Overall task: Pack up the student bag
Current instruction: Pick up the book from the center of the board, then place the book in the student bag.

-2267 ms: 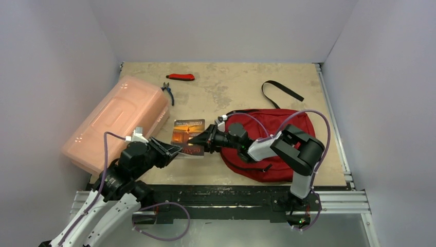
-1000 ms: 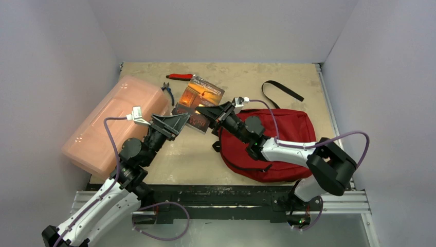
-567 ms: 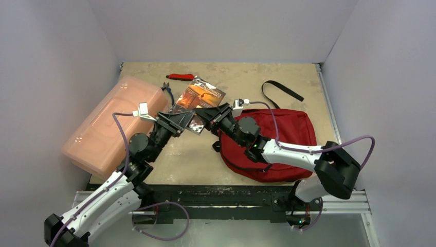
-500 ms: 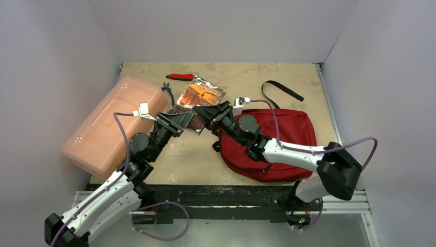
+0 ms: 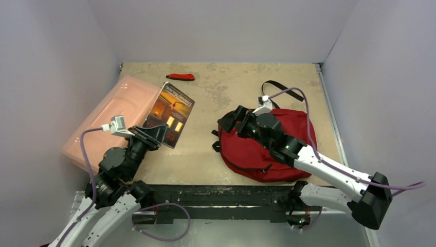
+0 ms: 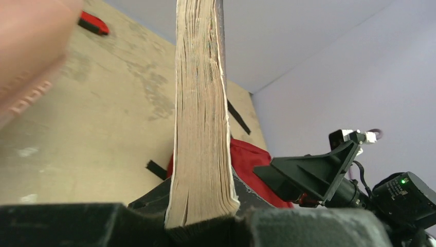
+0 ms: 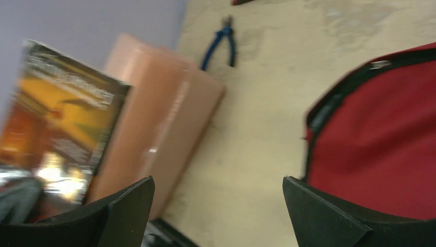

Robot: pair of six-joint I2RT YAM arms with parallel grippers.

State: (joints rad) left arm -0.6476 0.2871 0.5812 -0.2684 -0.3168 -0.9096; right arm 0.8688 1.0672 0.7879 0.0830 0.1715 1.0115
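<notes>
The red backpack (image 5: 244, 152) lies flat on the right half of the table (image 5: 205, 149), its black strap (image 5: 277, 84) curling toward the far edge. The right gripper (image 5: 230, 120) hovers over the bag's left end, jaws spread wide and holding nothing. On the left, the left gripper (image 5: 152, 135) pinches the lower edge of a book (image 5: 170, 113), held upright and tilted just beside the pink box (image 5: 103, 128). A red cutter (image 5: 181, 77) lies at the far edge, and blue pliers (image 7: 222, 46) lie near the box.

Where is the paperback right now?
The paperback is on the left in the top view, clamped in the left gripper, beside the pink box.
</notes>
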